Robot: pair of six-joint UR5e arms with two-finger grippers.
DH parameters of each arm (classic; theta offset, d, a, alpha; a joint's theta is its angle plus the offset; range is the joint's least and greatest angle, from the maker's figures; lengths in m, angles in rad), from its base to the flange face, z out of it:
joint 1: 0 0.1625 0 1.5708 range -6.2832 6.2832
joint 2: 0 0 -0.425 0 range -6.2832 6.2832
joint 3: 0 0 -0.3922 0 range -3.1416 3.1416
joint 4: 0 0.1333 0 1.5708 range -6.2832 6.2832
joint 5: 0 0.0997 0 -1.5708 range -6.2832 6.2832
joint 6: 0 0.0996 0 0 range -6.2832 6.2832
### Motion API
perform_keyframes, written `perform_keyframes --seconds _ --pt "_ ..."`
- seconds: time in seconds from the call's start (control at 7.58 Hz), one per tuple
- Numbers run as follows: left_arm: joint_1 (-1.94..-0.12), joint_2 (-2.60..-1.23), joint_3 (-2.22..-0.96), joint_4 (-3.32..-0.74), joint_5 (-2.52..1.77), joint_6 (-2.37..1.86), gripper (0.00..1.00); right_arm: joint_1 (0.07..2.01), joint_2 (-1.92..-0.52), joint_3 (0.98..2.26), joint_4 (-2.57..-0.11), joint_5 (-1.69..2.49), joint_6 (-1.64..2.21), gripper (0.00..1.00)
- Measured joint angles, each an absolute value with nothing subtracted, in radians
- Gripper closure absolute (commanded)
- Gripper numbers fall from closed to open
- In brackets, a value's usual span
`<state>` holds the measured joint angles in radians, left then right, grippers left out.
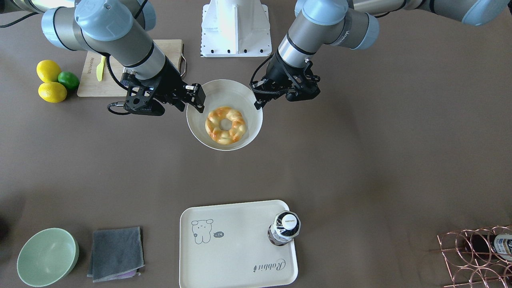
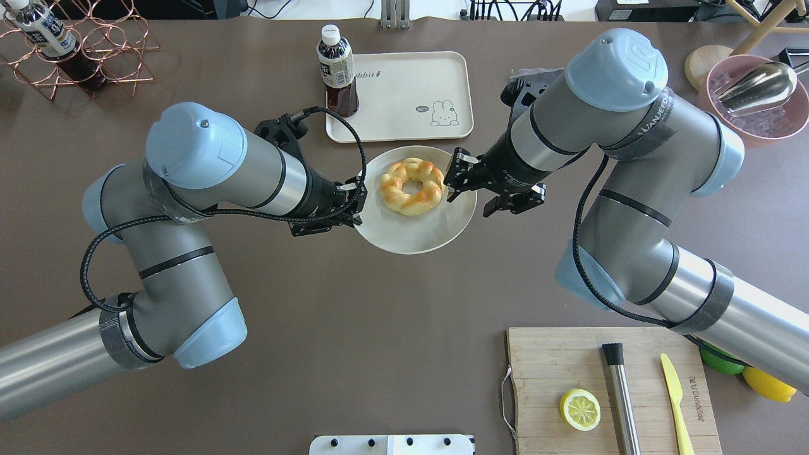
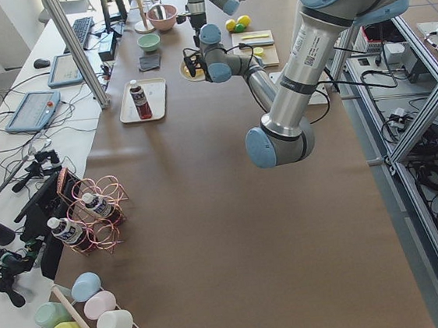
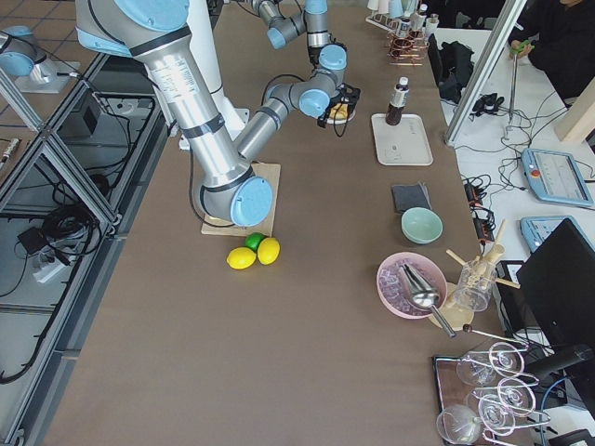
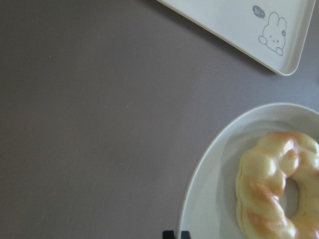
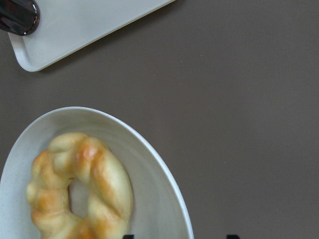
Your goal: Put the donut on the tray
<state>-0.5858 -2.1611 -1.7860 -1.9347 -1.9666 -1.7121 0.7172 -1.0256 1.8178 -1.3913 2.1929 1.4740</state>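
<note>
Centrally, donut (image 1: 226,125) in bowl (image 1: 240,92), bottle (image 1: 285,228) on tray (image 1: 236,256) — left hand (image 1: 257,105) pressed together, right hand (image 1: 199,99) spread

We see two arms, the left arm (image 2: 253,174) and the right arm (image 2: 569,126), each built of silver-grey tubes joined by rounded pale blue caps. The right one carries faint dark lettering along a link and a raised logo on its cap. Black braided cables (image 2: 82,272) run beside both, strapped on with grey bands. The left pincer (image 2: 357,202) and right pincer (image 2: 456,177) are black. Our white base (image 1: 235,28) shows a row of black screws.
</note>
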Motion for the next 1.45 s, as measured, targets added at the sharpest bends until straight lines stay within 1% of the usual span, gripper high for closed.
perform_keyframes --seconds 0.13,0.26,0.4,0.53,0.66,0.79,1.19,1.45 --pt "-0.586 -2.161 -1.786 -1.934 -1.967 -1.712 1.0 0.717 -1.025 1.818 -1.391 2.192 1.474 0.03" --pt "-0.586 -2.159 -1.785 -1.934 -1.967 -1.712 1.0 0.718 -1.025 1.819 -1.391 2.193 1.474 0.24" --pt "-0.586 -2.155 -1.785 -1.934 -1.967 -1.712 1.0 0.72 -1.025 1.819 -1.392 2.194 1.474 0.48" --pt "-0.586 -2.152 -1.785 -1.934 -1.967 -1.712 1.0 0.72 -1.027 1.819 -1.393 2.195 1.474 0.56" --pt "-0.586 -2.151 -1.786 -1.934 -1.967 -1.712 1.0 0.721 -1.027 1.819 -1.393 2.195 1.474 0.56" --pt "-0.586 -2.151 -1.787 -1.934 -1.967 -1.712 1.0 0.721 -1.027 1.819 -1.393 2.194 1.474 0.61" --pt "-0.586 -2.154 -1.79 -1.934 -1.967 -1.712 1.0 0.721 -1.027 1.818 -1.393 2.194 1.474 0.98" --pt "-0.586 -2.155 -1.789 -1.932 -1.967 -1.712 1.0 0.723 -1.026 1.818 -1.393 2.193 1.474 1.0"
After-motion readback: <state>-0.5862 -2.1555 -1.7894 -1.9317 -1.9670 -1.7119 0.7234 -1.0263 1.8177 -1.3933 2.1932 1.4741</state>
